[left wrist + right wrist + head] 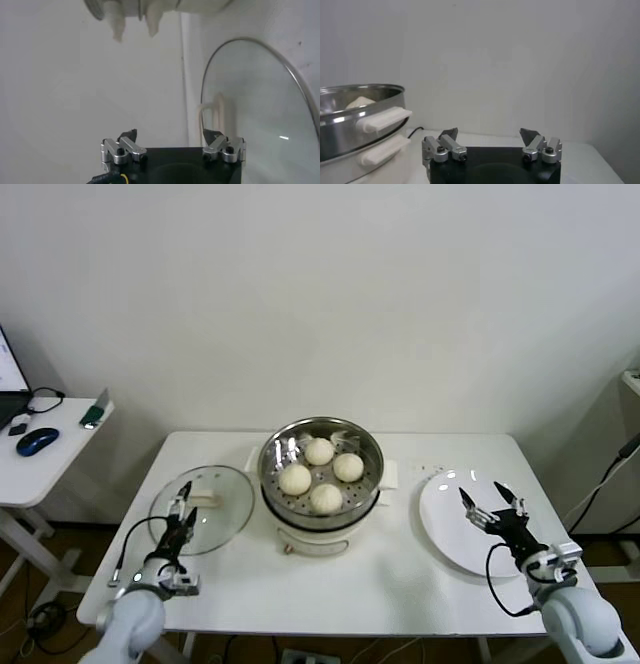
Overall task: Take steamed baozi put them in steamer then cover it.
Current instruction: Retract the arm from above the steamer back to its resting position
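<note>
In the head view, four pleated cream-white steamed baozi (321, 473) are seen lying on the perforated tray inside the shiny steamer (371, 459) at the centre of the white table (340, 584). The glass cover (230, 489), with its cream handle, lies flat just left of the steamer. The left hand (179, 512) is held over the cover's lower left edge, fingers spread, nothing gripped. At lower right, the right hand (492, 503) is spread wide above a bare white plate (445, 534).

In the left wrist view, the cover (260, 110) fills the right half; the left hand (172, 136) is spread and holds nothing.

In the right wrist view, the steamer (355, 125) stands at the left edge, one bun showing above its rim; the right hand (490, 134) is spread, nothing held.
</note>
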